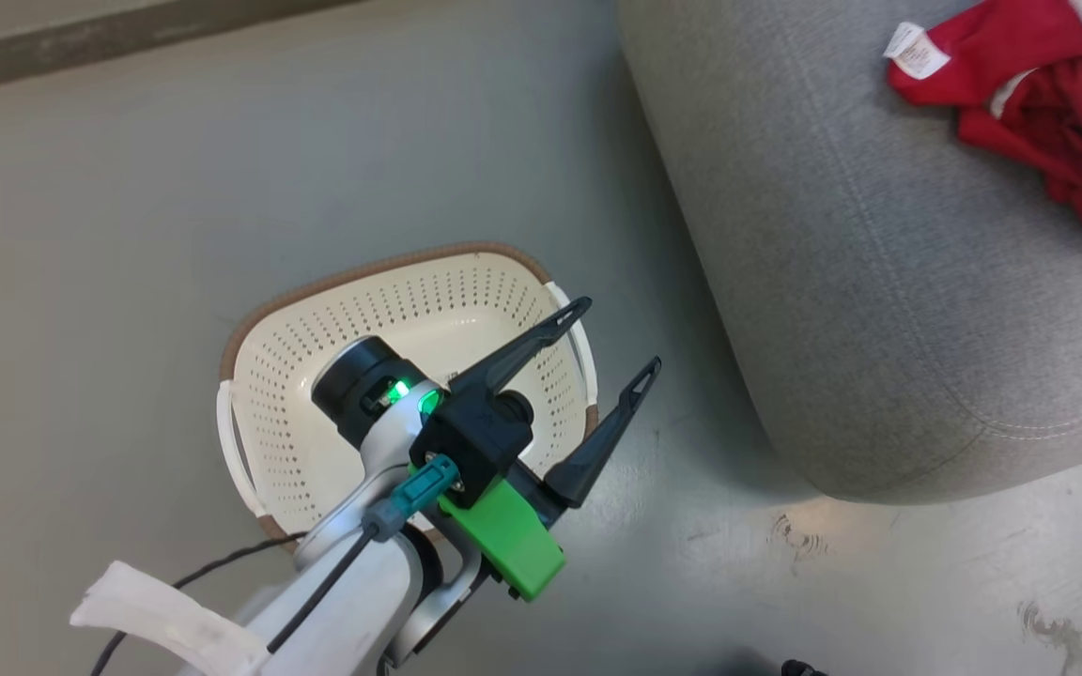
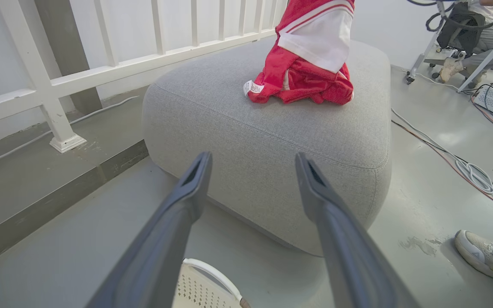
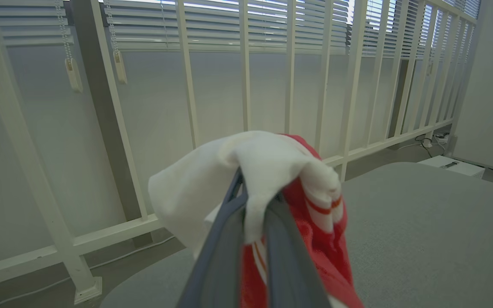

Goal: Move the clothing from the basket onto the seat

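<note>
Two grippers: our right gripper (image 3: 253,194) pinched the clothing (image 3: 272,167) hanging onto the seat (image 3: 422,222), our left gripper (image 1: 623,330) gaped above the basket (image 1: 344,282).

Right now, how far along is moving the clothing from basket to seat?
Done: what shows of the basket looks empty. In hand: the right gripper is shut on the red-and-white clothing, whose lower end rests bunched on the grey seat. Remaining: releasing it. The left gripper is open over the basket.
</note>
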Tool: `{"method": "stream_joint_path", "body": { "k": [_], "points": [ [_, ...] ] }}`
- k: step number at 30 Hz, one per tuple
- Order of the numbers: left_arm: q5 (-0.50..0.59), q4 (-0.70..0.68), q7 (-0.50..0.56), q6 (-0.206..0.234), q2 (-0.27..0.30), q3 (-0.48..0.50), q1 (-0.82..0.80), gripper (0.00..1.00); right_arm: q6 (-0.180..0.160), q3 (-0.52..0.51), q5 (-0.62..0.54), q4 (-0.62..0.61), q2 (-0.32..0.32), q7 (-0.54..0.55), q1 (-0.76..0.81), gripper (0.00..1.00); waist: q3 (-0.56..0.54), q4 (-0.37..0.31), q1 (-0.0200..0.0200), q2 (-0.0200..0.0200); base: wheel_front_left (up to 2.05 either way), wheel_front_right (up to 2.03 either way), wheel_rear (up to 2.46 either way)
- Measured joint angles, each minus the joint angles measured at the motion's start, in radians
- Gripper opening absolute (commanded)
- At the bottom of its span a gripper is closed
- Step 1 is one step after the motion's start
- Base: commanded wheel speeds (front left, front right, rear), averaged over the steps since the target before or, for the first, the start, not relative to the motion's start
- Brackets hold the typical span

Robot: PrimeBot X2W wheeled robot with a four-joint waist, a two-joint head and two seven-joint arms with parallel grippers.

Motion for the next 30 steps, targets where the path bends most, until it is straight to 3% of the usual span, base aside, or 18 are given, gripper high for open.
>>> {"method": "stream_joint_path", "body": {
  "k": [10, 15, 16, 17, 18, 19, 30],
  "points": [
    [0.003, 0.009, -0.001, -0.005, 0.007, 0.001, -0.019, 1.00, -0.007, 0.001, 0.042, 0.162, 0.089, 0.008, 0.055, 0.00, 0.042, 0.016, 0.0001, 0.0000, 0.00, 0.00, 0.00],
    [0.003, 0.017, -0.006, -0.009, 0.007, 0.000, -0.025, 1.00, 0.002, 0.004, 0.053, 0.196, 0.101, 0.009, 0.054, 0.00, 0.041, 0.016, 0.0000, 0.0000, 0.00, 0.00, 0.00],
    [0.003, 0.019, -0.007, -0.009, 0.007, 0.000, -0.028, 1.00, 0.002, 0.004, 0.053, 0.200, 0.101, 0.008, 0.053, 0.07, 0.040, 0.016, 0.0001, 0.0000, 0.00, 0.00, 0.00],
    [0.003, 0.024, -0.010, -0.009, 0.007, 0.000, -0.031, 1.00, 0.003, 0.005, 0.053, 0.203, 0.102, 0.007, 0.052, 0.44, 0.039, 0.015, 0.0001, 0.0000, 0.00, 0.00, 0.00],
    [0.003, 0.031, -0.016, -0.009, 0.007, 0.001, -0.033, 1.00, 0.005, 0.007, 0.052, 0.208, 0.104, 0.007, 0.052, 0.93, 0.037, 0.015, 0.0000, 0.0000, 0.00, 0.00, 0.00],
    [0.002, 0.035, -0.018, -0.009, 0.007, 0.001, -0.033, 1.00, 0.005, 0.007, 0.051, 0.213, 0.106, 0.007, 0.051, 1.00, 0.034, 0.015, 0.0000, 0.0000, 0.00, 0.00, 0.00],
    [-0.006, 0.068, -0.055, -0.012, 0.006, 0.017, -0.033, 1.00, 0.048, 0.056, 0.021, 0.271, 0.121, 0.003, 0.054, 1.00, -0.011, 0.021, 0.0000, 0.0000, 0.00, 0.00, 0.00]
  ]
}}
